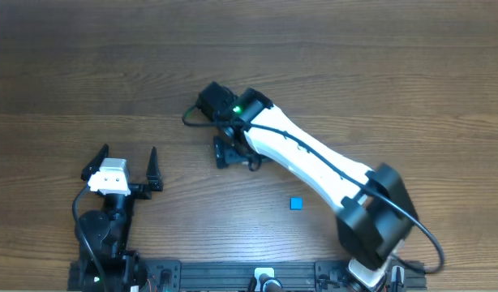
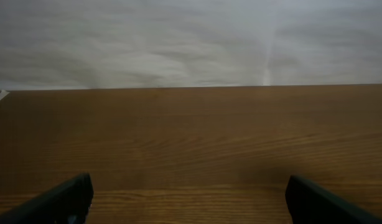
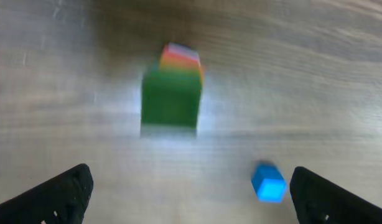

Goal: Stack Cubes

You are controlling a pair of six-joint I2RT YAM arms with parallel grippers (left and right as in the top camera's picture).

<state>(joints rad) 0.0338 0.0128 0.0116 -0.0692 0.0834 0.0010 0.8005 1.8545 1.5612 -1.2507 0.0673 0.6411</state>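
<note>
Here, both tools gape: the left tool [image 1: 128, 151] low left in the top view, the right tool [image 3: 191, 173] over the bench [image 1: 354, 65]. In the right wrist view a green cube [image 3: 170, 99] touches an orange cube [image 3: 181, 59] upper centre; the blue cube [image 3: 267, 182] lies lower right.

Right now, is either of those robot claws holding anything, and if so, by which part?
Nothing is held. Both the left gripper and the right gripper are open and empty; the green cube sits on top of a stack and the blue cube on the table, untouched.
</note>
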